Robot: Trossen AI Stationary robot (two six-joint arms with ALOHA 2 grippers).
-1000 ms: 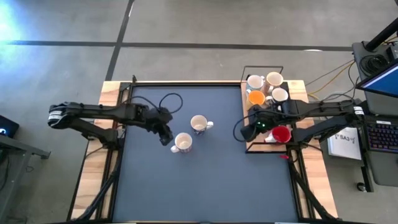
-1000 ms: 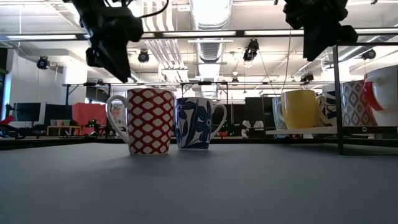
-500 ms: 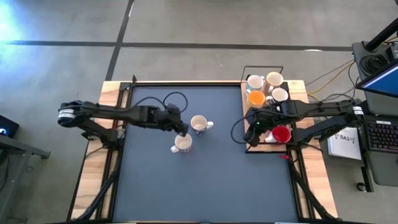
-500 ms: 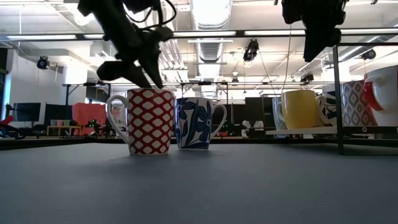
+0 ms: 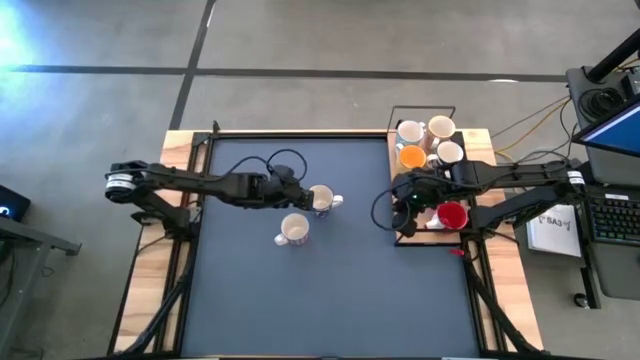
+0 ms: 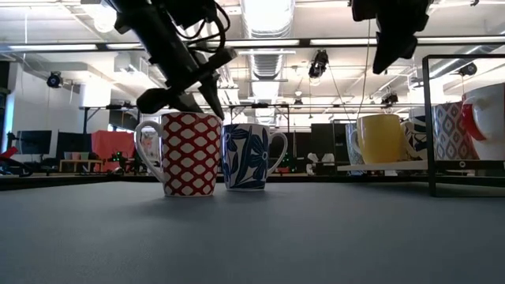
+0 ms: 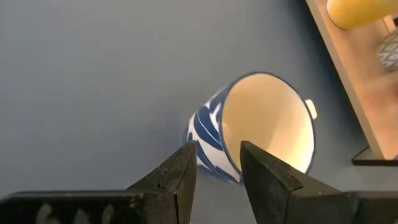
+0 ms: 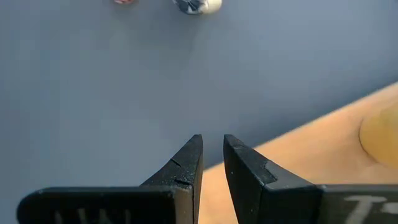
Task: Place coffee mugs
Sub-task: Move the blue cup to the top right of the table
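The left gripper (image 5: 300,194) has swung in from the table's left side, passed above the red-and-white lattice mug (image 5: 293,230), and now hangs just above the near rim of the blue floral mug (image 5: 320,200). Its fingers (image 7: 180,180) are parted by a narrow gap and hold nothing (the blue mug's rim shows right beyond the tips in the left wrist view). Both of these mugs stand upright on the dark mat (image 5: 330,300), close together near its middle, unmoved; in the low view the lattice mug (image 6: 183,152) stands left of the blue one (image 6: 248,155), handles turned outward.

Farther right, the right gripper (image 5: 403,208) hovers over the left edge of the wooden board (image 5: 420,237) inside the wire rack (image 5: 392,150), fingers (image 8: 186,171) slightly apart and empty. On that board sit three cream mugs (image 5: 427,133), an orange mug (image 5: 412,157) and, nearest the right arm, a red mug (image 5: 452,216).
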